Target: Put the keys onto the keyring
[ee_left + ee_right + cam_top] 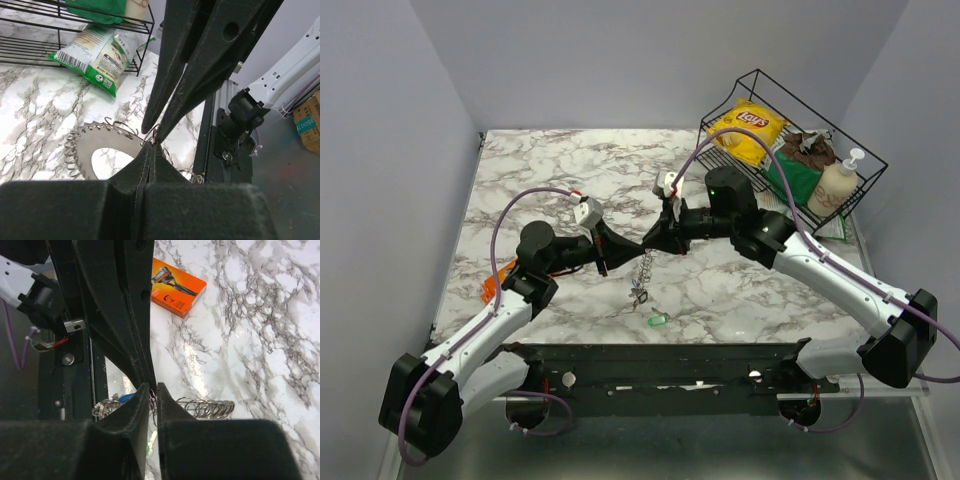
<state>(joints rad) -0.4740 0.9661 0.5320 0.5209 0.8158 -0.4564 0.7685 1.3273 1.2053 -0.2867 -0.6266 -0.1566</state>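
The keyring [642,272] is a silvery chain of wire loops hanging between my two grippers above the marble table's middle. My left gripper [636,250] is shut on its upper end; in the left wrist view the jaws [152,145] are pressed together on the thin wire, with loops [82,145] trailing below. My right gripper [652,240] meets it tip to tip and is slightly open around the same wire [153,395], with loops [212,408] to the right. A blue key [124,397] hangs among the rings. A green key [658,320] lies loose on the table, also showing in the right wrist view [150,445].
A black wire basket [865,150] at the back right holds a chips bag [748,128], a soap bottle [835,185] and a green pack [100,55]. An orange razor box [177,287] lies at the table's left [495,280]. A black frame rail [670,365] runs along the near edge.
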